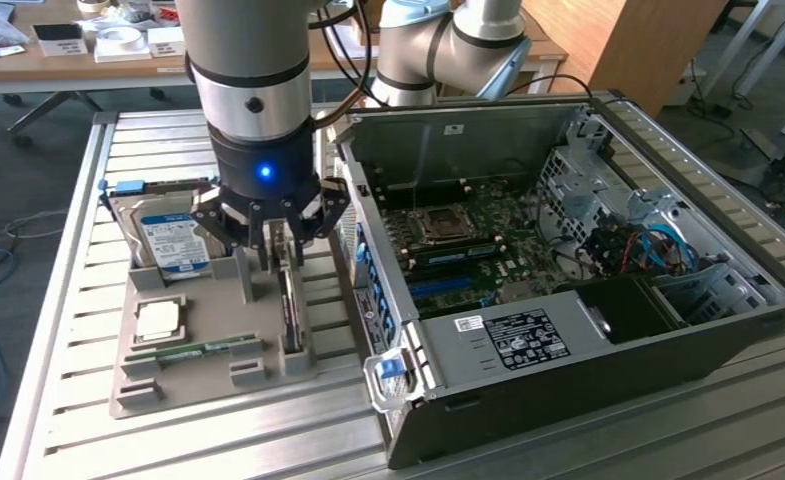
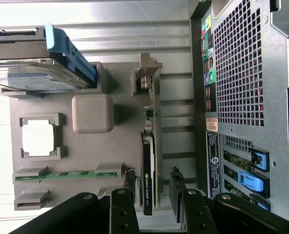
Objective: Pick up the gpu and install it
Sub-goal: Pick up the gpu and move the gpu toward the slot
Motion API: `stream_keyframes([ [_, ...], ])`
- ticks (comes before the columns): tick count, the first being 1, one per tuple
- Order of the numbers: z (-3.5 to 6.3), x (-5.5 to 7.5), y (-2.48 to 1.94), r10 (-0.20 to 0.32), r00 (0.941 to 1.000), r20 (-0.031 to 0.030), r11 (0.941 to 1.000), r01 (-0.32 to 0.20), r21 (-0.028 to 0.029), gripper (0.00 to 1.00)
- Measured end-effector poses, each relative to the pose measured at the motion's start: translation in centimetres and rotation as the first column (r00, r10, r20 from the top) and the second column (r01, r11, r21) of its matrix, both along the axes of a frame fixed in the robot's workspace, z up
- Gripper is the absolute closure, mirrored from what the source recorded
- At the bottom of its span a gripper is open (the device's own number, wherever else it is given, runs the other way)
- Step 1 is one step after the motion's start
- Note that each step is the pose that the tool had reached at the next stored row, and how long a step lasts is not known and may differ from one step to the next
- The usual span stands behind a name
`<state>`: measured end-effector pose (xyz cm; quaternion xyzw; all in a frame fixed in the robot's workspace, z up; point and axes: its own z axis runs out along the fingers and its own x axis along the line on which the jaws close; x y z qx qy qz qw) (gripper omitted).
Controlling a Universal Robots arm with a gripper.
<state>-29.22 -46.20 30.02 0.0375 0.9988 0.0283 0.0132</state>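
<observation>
the gpu, a thin dark rectangular card with a black face and a silver metal bracket at one end, stood on its long edge in a narrow slot of the grey moulded plastic tray. it sat on the side of the tray nearest the computer case. we judged that the slot kept the card upright so that its two flat faces were free for a grasp from above.

the black multi-link gripper hung directly over that slot. in the wrist view the gpu ran between the two fingers, and the gripper had its jaws spread, one on each face of the card, with a sliver of tray showing on at least one side. we took that as straddling, not pinching; the card was not yet lifted.

further along the tray lay a narrow green memory stick, a square silver processor chip in its own pocket, and a boxy hard drive with a blue-white label, each apart from the gripper.

to the exterior view's right, just beside the tray, the dark open-sided computer case lay with its green motherboard facing up, presumably so the card could go in from above. both rested on a slatted aluminium table.
</observation>
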Motion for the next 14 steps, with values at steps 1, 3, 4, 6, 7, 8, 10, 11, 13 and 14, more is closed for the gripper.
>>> stream_keyframes([
  [1, -0.01, 0.00, 0.00, 0.000, 1.0000, 0.0000, 1.0000, 0.000, 0.0001, 0.58],
  [3, -0.02, 0.00, 0.00, 0.000, 1.0000, 0.0000, 1.0000, 0.000, 0.0002, 0.58],
  [4, -0.03, 0.00, 0.00, 0.000, 1.0000, 0.0001, 1.0000, 0.000, 0.0003, 0.58],
  [6, -0.06, 0.00, 0.00, 0.000, 1.0000, 0.0001, 1.0000, 0.000, 0.0004, 0.58],
  [7, -0.12, 0.00, 0.00, 0.000, 1.0000, 0.0004, 1.0000, 0.000, 0.0009, 0.58],
  [8, -0.18, 0.00, 0.00, 0.000, 1.0000, 0.0004, 1.0000, 0.000, 0.0013, 0.58],
  [10, -0.34, 0.00, 0.00, 0.000, 1.0000, 0.0002, 1.0000, 0.000, 0.0018, 0.58],
  [11, -0.41, 0.00, 0.00, 0.000, 1.0000, 0.0002, 1.0000, 0.000, 0.0020, 0.58],
  [13, -0.49, 0.00, 0.00, 0.000, 1.0000, -0.0001, 1.0000, 0.000, 0.0021, 0.58],
  [14, -0.50, 0.00, 0.00, 0.000, 1.0000, -0.0002, 1.0000, 0.000, 0.0022, 0.58],
])
